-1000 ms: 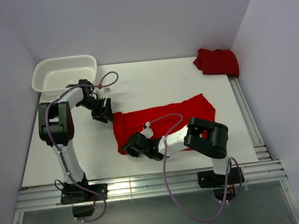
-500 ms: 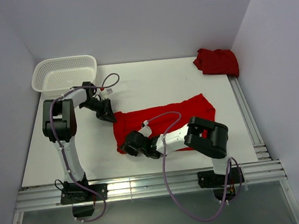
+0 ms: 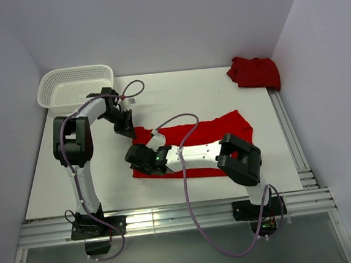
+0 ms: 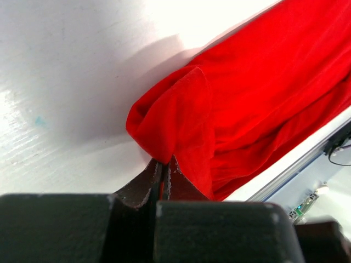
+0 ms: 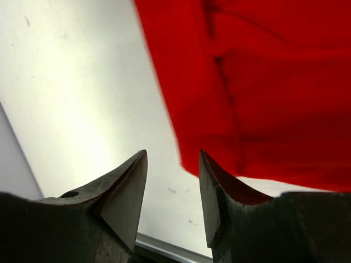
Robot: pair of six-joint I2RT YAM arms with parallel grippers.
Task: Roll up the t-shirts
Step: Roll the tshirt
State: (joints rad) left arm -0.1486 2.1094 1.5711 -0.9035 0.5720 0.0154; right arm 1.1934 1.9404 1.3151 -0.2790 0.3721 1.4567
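While one red t-shirt (image 3: 231,130) lies spread as a long, loosely folded band across the middle of the white tabletop (image 3: 190,93), running from left to right, both arms reach in at its left end. The left fingers (image 4: 163,170) sit at the band's far left corner, pressed together on a small fold of the cloth. In the left wrist view the red fabric rises to a peak right where the two tips meet, with a rounded flap bulging off to the left and the rest of the shirt stretching away to the right. The cloth is pinched between the tips, not just touching them.

The right fingers (image 3: 136,157) are over the near left end of the same t-shirt, with the arm lying across the band. They stand wide apart and hold nothing. In the right wrist view mostly bare tabletop shows in the gap between the two tips. The shirt's edge slants down from the top of that view towards the right-hand tip, and its corner shows just beside that tip. Whether that tip touches the fabric cannot be told.

A second t-shirt (image 3: 253,72) lies crumpled in a heap at the far right corner of the tabletop, well apart from both arms. A white mesh basket (image 3: 76,88) stands at the far left corner, just beyond the left arm.
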